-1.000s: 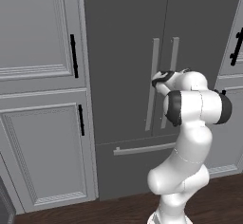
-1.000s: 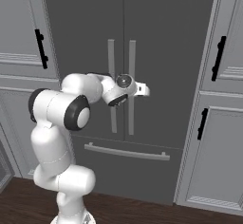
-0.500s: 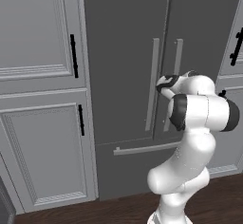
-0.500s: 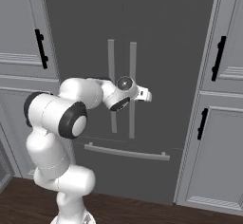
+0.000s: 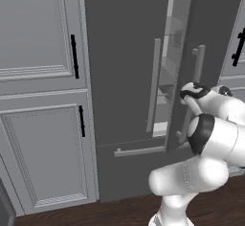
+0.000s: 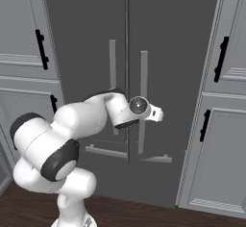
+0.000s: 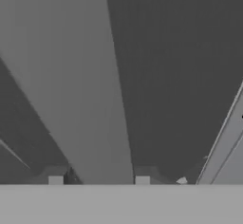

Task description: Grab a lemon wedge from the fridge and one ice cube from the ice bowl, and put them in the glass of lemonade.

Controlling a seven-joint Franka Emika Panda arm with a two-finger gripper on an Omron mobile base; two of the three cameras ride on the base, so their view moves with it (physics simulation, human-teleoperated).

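The fridge [image 5: 119,67] is the tall dark grey appliance straight ahead, with two doors and long light-grey bar handles. Its right door [image 5: 210,38] stands slightly ajar, and pale shelves [image 5: 168,79] show through the gap. My gripper [image 5: 190,94] is shut on that door's bar handle [image 5: 197,72]. In the right base view the gripper [image 6: 153,113] sits at the handle [image 6: 143,77]. In the hand view the handle [image 7: 80,90] runs down between my fingertips [image 7: 56,180], with the gripper [image 7: 99,180] closed around it. The lemon wedge and the glass of lemonade are out of view.
Panelled light-grey cabinets with black handles flank the fridge on the left [image 5: 38,124] and on the right [image 6: 221,125]. A horizontal bar handle [image 5: 141,150] marks the fridge's lower drawer. Dark wooden floor [image 6: 144,211] lies below.
The right fridge door has swung out from shut to slightly ajar, showing the shelves. My hand has pulled back with the handle and the elbow has dropped lower.
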